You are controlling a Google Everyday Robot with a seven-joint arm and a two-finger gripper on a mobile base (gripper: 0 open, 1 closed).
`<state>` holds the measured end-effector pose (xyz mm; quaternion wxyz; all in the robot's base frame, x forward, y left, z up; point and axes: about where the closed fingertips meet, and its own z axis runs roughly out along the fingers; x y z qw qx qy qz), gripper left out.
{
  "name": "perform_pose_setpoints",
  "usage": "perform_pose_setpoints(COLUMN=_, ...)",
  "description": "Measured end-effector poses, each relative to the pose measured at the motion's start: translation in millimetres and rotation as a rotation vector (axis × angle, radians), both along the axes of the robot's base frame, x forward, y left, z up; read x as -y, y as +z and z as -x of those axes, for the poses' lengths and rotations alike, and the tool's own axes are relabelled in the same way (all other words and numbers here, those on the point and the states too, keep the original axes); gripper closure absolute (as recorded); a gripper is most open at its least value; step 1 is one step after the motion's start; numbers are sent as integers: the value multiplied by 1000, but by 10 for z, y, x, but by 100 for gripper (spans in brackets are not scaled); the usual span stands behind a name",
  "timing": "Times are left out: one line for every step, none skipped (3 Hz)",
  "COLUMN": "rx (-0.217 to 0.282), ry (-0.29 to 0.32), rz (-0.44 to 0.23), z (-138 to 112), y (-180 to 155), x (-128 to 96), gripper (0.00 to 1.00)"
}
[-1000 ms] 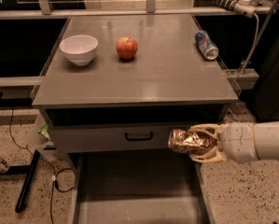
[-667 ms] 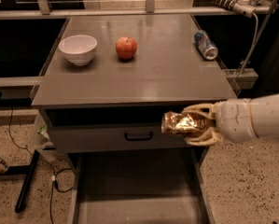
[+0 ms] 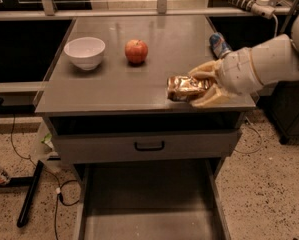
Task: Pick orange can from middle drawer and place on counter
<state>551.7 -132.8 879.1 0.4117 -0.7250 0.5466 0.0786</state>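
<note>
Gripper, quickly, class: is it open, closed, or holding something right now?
Gripper: closed on the orange can, over the counter near its front right corner.

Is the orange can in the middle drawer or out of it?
Out. The claw holds the shiny golden-brown metallic can sideways over the front-right corner of the flat grey counter.

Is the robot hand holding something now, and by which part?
Yes: the hand holds the orange can, clamped at its right end from above and below, at the front right of the counter.
</note>
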Motion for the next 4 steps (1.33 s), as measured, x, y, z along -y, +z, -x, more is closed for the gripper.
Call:
perform_pose_setpoints(rx=-142, ry=-21, rz=-89, z=-623, y=-126, x=-189, gripper=100)
perform_pose_setpoints(rx=-190, ry=-81, rz=-200, z=-1196, y=18, x=-307, gripper=100)
perform_pose_setpoints(rx=-136, ry=-135, rz=-270, z=-1624, y=429, x=-337, gripper=100)
perform_pose_setpoints(rx=-94, ry=-211, rz=-278, z=-1618, y=639, x=-143, gripper=100)
